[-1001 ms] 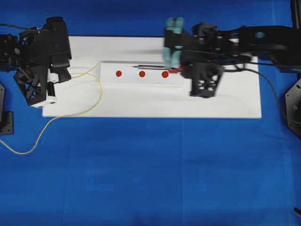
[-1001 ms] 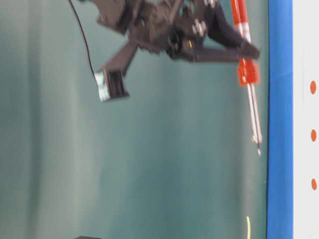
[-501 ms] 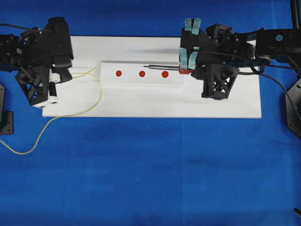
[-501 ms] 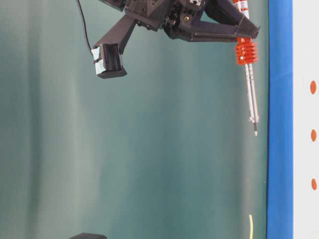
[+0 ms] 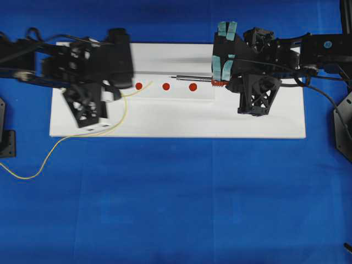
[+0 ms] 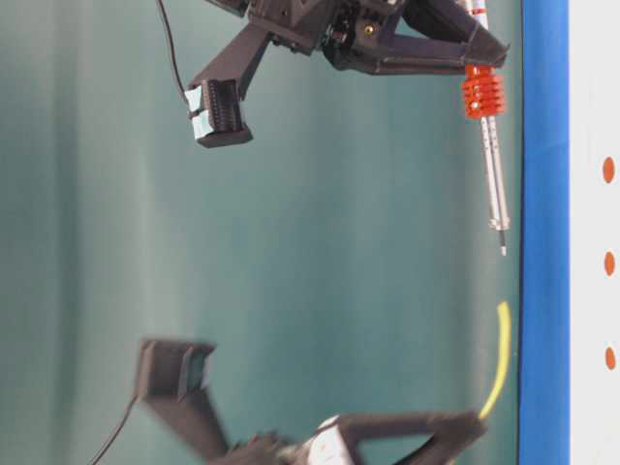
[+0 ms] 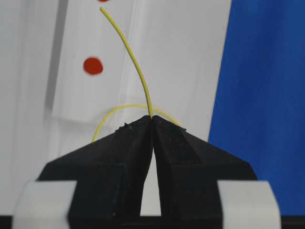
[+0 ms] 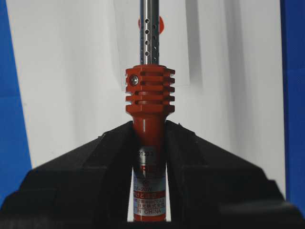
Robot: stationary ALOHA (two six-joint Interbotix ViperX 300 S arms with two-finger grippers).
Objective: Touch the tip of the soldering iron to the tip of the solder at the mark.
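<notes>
The soldering iron (image 5: 192,79) hangs level over the white block, its red collar (image 8: 149,90) just beyond my right gripper (image 8: 149,128), which is shut on the red body. Its dark tip (image 6: 502,248) lies between the middle mark (image 5: 166,86) and the right mark (image 5: 192,86). My left gripper (image 7: 152,118) is shut on the thin yellow solder (image 7: 133,62). The solder's free end (image 5: 150,83) sits just right of the left mark (image 5: 138,86), apart from the iron's tip. In the table-level view the solder (image 6: 499,358) curves up from my left gripper (image 6: 473,424) below the iron.
The white board (image 5: 264,124) lies on a blue cloth and carries the raised white block (image 5: 165,94) with three red marks. Slack solder loops over the board's left part and trails onto the cloth (image 5: 33,173). The iron's black cable (image 5: 319,104) runs off right.
My left arm has swung right with the solder, bringing its free end from the raised block's left end to beside the left mark. The right arm drew back to the right, then held still.
</notes>
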